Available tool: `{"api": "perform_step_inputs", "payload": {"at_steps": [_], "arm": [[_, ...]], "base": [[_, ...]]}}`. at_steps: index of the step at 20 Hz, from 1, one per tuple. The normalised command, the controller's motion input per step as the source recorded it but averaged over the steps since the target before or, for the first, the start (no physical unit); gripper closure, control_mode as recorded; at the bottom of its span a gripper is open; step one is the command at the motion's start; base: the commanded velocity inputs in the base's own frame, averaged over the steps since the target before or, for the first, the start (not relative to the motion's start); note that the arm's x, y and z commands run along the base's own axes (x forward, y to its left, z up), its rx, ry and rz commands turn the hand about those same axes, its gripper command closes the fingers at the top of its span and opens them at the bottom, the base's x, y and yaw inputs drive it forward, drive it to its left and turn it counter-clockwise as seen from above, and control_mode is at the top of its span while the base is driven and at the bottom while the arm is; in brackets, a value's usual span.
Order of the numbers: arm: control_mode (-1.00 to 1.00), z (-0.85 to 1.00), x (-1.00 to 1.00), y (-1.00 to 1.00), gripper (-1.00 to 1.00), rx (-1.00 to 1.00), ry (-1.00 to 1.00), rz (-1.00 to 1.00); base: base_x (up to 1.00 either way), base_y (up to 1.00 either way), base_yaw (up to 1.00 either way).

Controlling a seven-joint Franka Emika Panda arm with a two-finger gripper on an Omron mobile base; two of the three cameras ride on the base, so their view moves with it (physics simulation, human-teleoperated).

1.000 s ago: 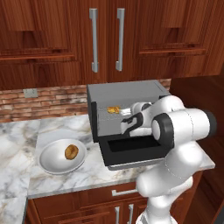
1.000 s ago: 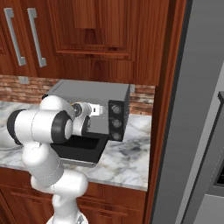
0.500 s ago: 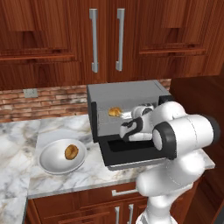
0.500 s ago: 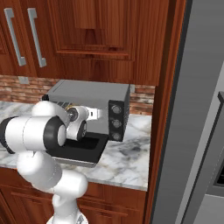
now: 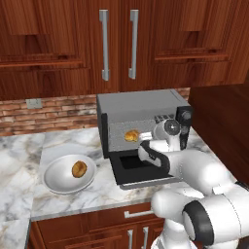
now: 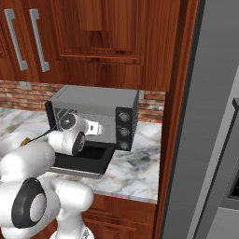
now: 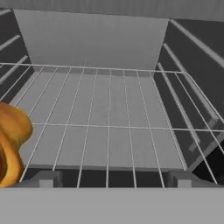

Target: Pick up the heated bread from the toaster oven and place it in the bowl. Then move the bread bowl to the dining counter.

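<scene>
Your hand (image 5: 146, 137) sits at the mouth of the boxy grey metal toaster oven (image 5: 141, 104), reaching in over its black drop-down door (image 5: 141, 170), which lies open and flat. The small lumpy golden-yellow pastry (image 5: 131, 136) rests on the wire rack (image 7: 109, 118) inside, toward the left of the cavity as you see it from the left base camera, just beside the hand.

In the hand camera the pastry (image 7: 11, 144) shows at the far left edge, part cut off by the frame, lying on the rack's front portion. The rack's thin wires run back to the grey rear wall (image 7: 92, 41). The two dark finger tips (image 7: 46, 178) stand well apart at the bottom of that picture, one near each lower corner, with bare rack between them: the hand is spread wide and grips nothing. Whether the left finger touches the pastry you cannot tell from here; it looks close.

Left of the oven on the white-grey marble table (image 5: 29, 146) stands the wide shallow white bowl (image 5: 58, 182). A rounder, darker brown bun (image 5: 79, 168) lies in its right half.

From the right base camera you see the oven (image 6: 100, 105) with its dark knobs (image 6: 123, 132) stacked down the right front, the door (image 6: 84, 161) down, and the white arm (image 6: 60, 140) bent in front of the opening. Red brick backsplash (image 5: 48, 114) and reddish wood cabinets (image 5: 116, 44) stand behind.
</scene>
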Motion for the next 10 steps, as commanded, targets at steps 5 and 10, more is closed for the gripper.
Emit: {"api": "perform_step_inputs", "payload": {"at_steps": [5, 10], "arm": [[-1.00, -0.62, -1.00, -0.01, -1.00, 0.00, 0.31, 0.00], [-1.00, -0.51, -1.00, 0.00, -1.00, 0.00, 0.35, 0.00]], "base": [[0.00, 0.00, 0.00], [0.00, 0.00, 0.00]]}}
